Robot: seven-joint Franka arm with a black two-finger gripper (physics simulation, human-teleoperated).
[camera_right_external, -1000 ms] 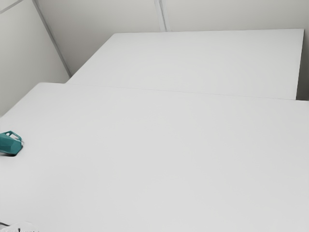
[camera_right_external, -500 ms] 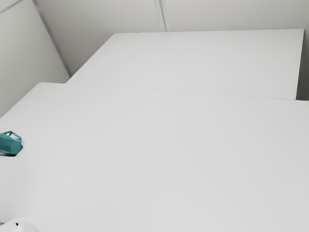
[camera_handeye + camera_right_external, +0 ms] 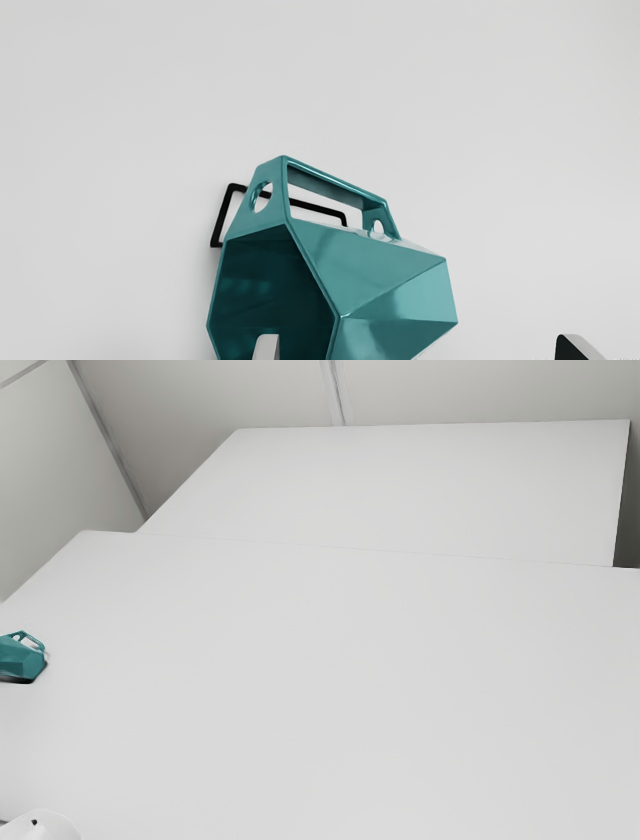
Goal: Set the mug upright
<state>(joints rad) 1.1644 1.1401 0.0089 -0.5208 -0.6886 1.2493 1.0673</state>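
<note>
Teal mug (image 3: 390, 285) lies on side; jaws parted wide nearby (contact unclear).

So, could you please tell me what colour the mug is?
The mug is teal, a blue-green; the wrist view shows it best.

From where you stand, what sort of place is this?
Probably a plain workroom or booth, rendered in a simulator: a wide white table in front, another flat white surface behind it, and pale walls closing in the far side.
</note>
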